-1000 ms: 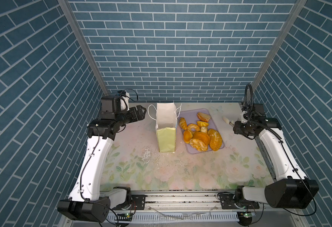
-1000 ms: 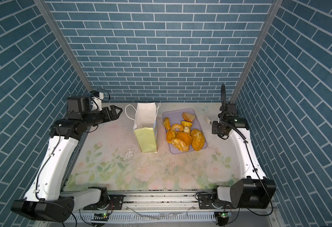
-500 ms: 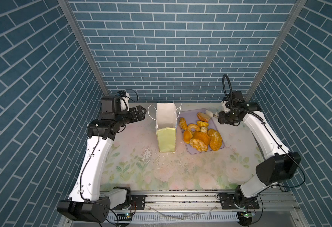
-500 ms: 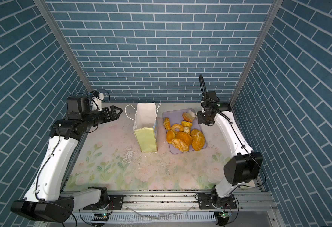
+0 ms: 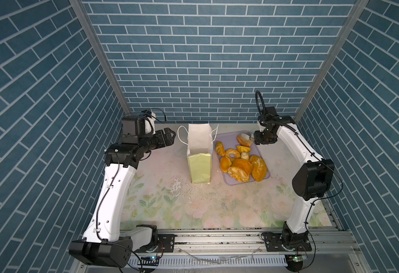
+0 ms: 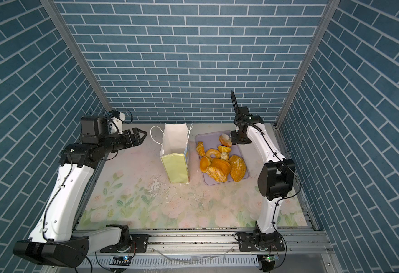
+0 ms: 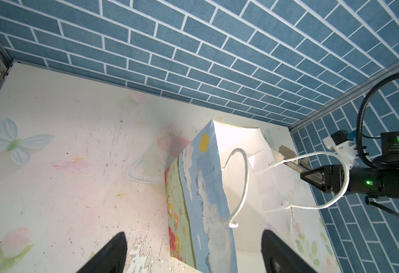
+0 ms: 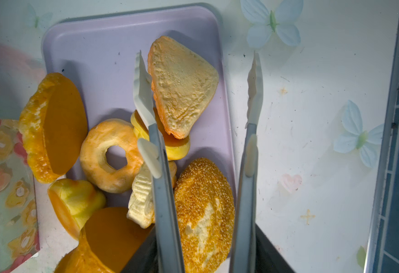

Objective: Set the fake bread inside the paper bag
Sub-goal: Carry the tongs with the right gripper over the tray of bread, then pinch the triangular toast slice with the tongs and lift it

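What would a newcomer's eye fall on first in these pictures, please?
Most likely the heap of golden-orange fake bread on the lilac tray, right of centre at the back of the floral table. Next, the paper bag standing open just left of the tray, and the white-tipped tongs spread open over the tray's far end, a triangular toast slice between their arms.
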`<state>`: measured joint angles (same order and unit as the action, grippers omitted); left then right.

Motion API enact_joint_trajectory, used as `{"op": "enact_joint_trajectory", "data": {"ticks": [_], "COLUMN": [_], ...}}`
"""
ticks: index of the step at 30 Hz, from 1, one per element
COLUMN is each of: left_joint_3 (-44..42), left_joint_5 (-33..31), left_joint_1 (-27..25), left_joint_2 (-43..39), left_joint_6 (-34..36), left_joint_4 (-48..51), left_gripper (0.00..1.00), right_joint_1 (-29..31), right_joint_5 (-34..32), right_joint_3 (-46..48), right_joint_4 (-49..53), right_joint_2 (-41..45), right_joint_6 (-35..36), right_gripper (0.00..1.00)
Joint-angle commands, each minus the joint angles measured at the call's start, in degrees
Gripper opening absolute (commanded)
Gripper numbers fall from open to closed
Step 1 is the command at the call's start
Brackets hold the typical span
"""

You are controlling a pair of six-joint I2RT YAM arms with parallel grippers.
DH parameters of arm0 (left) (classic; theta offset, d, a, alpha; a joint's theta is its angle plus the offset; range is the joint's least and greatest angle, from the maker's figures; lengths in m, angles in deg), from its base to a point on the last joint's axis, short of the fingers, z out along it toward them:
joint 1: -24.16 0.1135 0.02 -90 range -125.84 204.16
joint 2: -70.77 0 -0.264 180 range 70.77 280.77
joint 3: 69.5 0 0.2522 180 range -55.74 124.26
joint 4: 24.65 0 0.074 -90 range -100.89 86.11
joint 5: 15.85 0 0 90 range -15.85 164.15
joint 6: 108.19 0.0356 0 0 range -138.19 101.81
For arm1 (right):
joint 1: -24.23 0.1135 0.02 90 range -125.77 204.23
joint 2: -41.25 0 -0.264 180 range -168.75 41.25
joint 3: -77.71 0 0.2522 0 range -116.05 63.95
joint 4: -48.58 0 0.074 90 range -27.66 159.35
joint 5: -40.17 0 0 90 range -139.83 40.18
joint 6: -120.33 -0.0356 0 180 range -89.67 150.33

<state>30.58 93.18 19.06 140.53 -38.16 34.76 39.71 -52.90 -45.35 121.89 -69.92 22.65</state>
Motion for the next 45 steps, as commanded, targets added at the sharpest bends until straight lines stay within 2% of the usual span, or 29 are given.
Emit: {"op": "enact_joint_trajectory", "data": {"ticks": [1,14,23,33,45], "left_joint_3": [-0.1,-0.4,-0.8,-1.7,-1.0], "left_joint_5": [-0.9,-1.0,-1.3,-1.4,-0.3], "left_joint_1": [0.4,0.4,0.3,0.3,0.3], "left_joint_2": [0.1,1.2,0.9,-0.5,-1.9], "left_joint_6": [0.1,-0.4,-0.3,0.0,-0.2], "left_joint_4": [0.8,0.6,0.7,0.7,0.1], "left_gripper": [0.9,0.9,0.9,0.9,0.9], "right_joint_1": [0.3,1.4,1.6,2.1,3.5], "right_joint_5": [1.2,4.1,4.0,2.1,0.4], "right_joint_3": [-2.9,-3.9,-4.0,-2.6,2.1], "right_joint_4": [0.3,1.5,1.1,-0.5,-3.4], "right_joint_2": [-2.0,-7.5,-8.3,-5.7,0.8], "right_joint_6": [-2.0,-3.2,-3.2,-2.8,-0.6], "right_gripper": [0.56,0.56,0.49,0.36,0.32]}}
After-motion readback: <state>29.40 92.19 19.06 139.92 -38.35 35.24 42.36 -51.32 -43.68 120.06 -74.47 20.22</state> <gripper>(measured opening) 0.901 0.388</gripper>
